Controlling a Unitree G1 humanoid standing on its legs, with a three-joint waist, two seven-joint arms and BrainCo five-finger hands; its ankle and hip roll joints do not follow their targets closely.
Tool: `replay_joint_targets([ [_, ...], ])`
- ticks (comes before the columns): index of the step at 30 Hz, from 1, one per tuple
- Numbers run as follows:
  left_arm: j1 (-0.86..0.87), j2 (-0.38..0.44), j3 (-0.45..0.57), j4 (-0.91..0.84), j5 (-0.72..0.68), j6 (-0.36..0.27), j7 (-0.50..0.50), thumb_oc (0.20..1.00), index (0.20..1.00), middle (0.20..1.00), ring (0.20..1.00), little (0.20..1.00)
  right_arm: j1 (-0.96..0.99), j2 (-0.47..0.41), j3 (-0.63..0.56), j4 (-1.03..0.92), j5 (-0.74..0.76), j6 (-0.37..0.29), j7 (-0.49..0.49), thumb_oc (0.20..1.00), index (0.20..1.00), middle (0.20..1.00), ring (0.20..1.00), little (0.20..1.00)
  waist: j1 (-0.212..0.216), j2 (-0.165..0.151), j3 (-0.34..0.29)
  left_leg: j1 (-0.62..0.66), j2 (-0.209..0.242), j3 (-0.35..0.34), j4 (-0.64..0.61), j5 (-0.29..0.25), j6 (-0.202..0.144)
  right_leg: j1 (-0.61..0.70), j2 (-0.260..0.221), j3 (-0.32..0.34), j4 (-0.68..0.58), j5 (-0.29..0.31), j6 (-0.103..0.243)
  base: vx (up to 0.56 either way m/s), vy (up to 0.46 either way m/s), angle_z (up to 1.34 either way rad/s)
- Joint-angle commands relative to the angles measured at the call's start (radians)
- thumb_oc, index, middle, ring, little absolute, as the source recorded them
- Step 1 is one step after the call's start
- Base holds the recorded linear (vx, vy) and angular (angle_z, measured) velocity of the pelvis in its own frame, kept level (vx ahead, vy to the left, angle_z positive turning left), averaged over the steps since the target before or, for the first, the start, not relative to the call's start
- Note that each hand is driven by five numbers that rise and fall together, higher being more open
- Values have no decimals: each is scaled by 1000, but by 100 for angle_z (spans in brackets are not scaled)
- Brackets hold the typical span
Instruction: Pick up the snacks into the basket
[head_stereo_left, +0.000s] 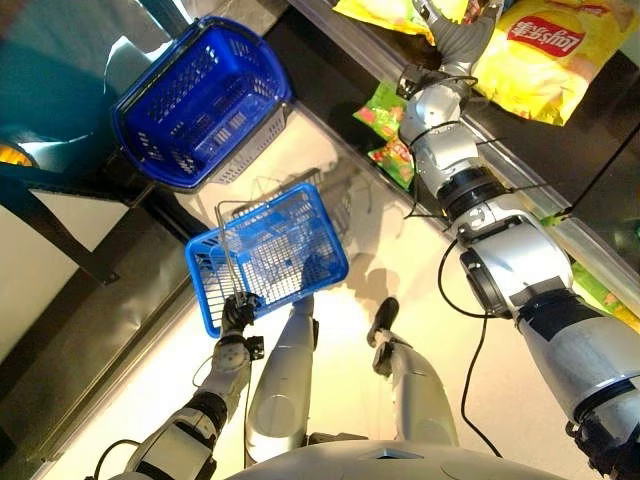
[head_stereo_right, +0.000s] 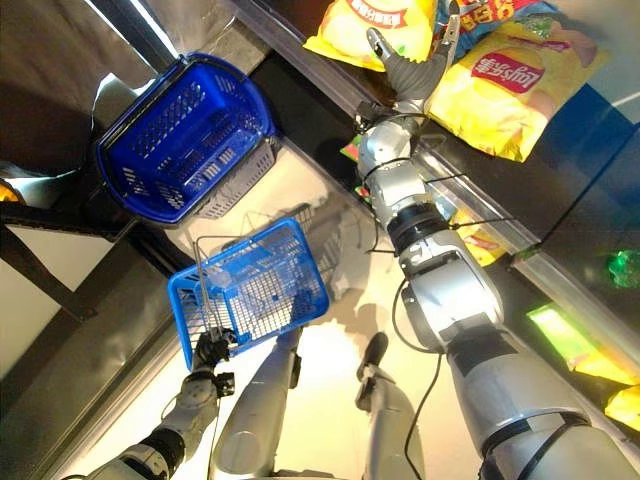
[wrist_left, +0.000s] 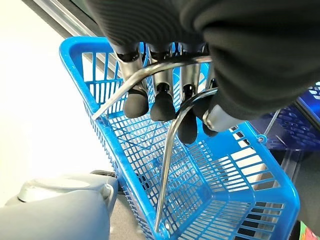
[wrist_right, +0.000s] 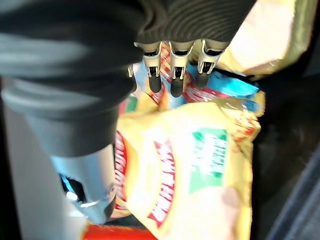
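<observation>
Two blue baskets are in sight: one (head_stereo_left: 268, 257) hangs from the left hand (head_stereo_left: 238, 313), whose fingers (wrist_left: 161, 102) are curled round its wire handles (wrist_left: 150, 70); the other basket (head_stereo_left: 200, 95) sits apart on the floor, higher in the eye views. Neither has a snack in it.

Snacks lie on the shelf (head_stereo_right: 560, 225) ahead. I count two big yellow chip bags (head_stereo_right: 510, 85) (head_stereo_right: 370, 30), a blue-and-red pack (wrist_right: 220, 87) partly hidden beyond them, and some small green packets (head_stereo_left: 385, 125) on a lower level whose number I cannot tell.

Reaching is the step in hand. The right hand (head_stereo_right: 415, 62) is stretched between the yellow bags with its fingers (wrist_right: 177, 75) straight, clasping nothing, tips over the blue-and-red pack.

Next, I judge, the fingers must close on one bag's edge, lift it clear of its neighbours, and carry it down over the held basket.
</observation>
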Motion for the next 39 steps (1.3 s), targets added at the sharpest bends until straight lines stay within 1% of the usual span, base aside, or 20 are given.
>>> replay_joint_targets([
  [1, 17, 47, 20, -4, 9, -17, -8, 200, 200, 200, 200, 200, -111, -98, 61, 10, 28, -51, 57, 1000, 1000, 1000, 1000, 1000, 25, -18, 33, 1, -65, 25, 69, -79, 36, 24, -34, 5, -59, 139, 42, 20, 6, 17],
  [3, 21, 54, 32, -27, -2, -23, -20, 200, 200, 200, 200, 200, -126, -123, 77, 33, 48, -49, 90, 1000, 1000, 1000, 1000, 1000, 30, -21, 37, -12, -70, 20, 76, -81, 35, 19, -35, 3, -57, 138, 42, 18, 6, 15],
  [5, 24, 56, 35, -33, -5, -23, -26, 200, 200, 200, 200, 200, -134, -132, 81, 46, 55, -50, 93, 1000, 1000, 1000, 1000, 1000, 32, -23, 38, -19, -71, 19, 79, -82, 35, 16, -34, 1, -57, 139, 43, 20, 6, 9],
  [6, 28, 56, 42, -27, -5, -21, -35, 200, 200, 200, 200, 200, -153, -151, 90, 87, 70, -47, 114, 1000, 1000, 1000, 1000, 1000, 38, -25, 40, -27, -72, 17, 79, -82, 35, 12, -34, -1, -59, 139, 43, 0, 0, 0],
  [9, 29, 57, 40, -25, 0, -20, -41, 200, 200, 200, 200, 200, -185, -163, 105, 145, 79, -43, 128, 1000, 1000, 1000, 1000, 1000, 46, -29, 43, -37, -75, 14, 83, -83, 35, 10, -33, -3, -63, 143, 45, 20, 6, 1],
  [14, 26, 57, 30, -48, -1, -18, -51, 200, 200, 200, 200, 200, -228, -189, 111, 229, 107, -36, 137, 1000, 1000, 1000, 1000, 1000, 60, -22, 44, -51, -82, 6, 84, -84, 36, 4, -33, -9, -71, 143, 45, 16, 10, 5],
  [17, 31, 60, 30, -69, -1, -18, -51, 200, 200, 200, 200, 200, -240, -198, 118, 246, 110, -27, 143, 1000, 1000, 1000, 1000, 1000, 65, -17, 43, -59, -87, 3, 82, -81, 35, 4, -33, -14, -77, 144, 45, 17, 21, 8],
  [18, 32, 62, 31, -79, 0, -19, -52, 200, 200, 200, 200, 200, -240, -200, 120, 246, 111, -25, 145, 875, 875, 875, 875, 875, 66, -17, 43, -60, -87, 2, 82, -81, 35, 3, -33, -15, -79, 144, 45, 14, 17, 3],
  [19, 36, 65, 32, -88, -1, -20, -52, 200, 200, 200, 200, 200, -237, -200, 122, 242, 113, -23, 147, 677, 677, 677, 677, 677, 67, -17, 42, -62, -88, 2, 82, -80, 35, 2, -32, -15, -80, 145, 45, 0, 0, 0],
  [21, 40, 66, 38, -89, -10, -21, -53, 200, 200, 200, 200, 200, -234, -193, 125, 237, 116, -21, 145, 200, 200, 200, 200, 200, 67, -20, 39, -66, -87, 2, 82, -80, 35, -1, -32, -14, -82, 147, 45, 0, 0, 0],
  [28, 42, 59, 37, -91, -29, -14, -55, 200, 200, 200, 200, 200, -237, -157, 126, 234, 127, -18, 148, 200, 200, 200, 200, 200, 58, -22, 37, -67, -88, 2, 75, -78, 34, -5, -32, -15, -83, 148, 43, 0, 0, 0],
  [39, 54, 61, 43, -109, -43, -17, -63, 200, 200, 200, 200, 200, -244, -156, 137, 260, 120, -16, 162, 200, 200, 200, 200, 200, 54, -17, 37, -70, -86, 1, 71, -73, 32, -13, -32, -15, -83, 153, 44, 0, 0, 0],
])
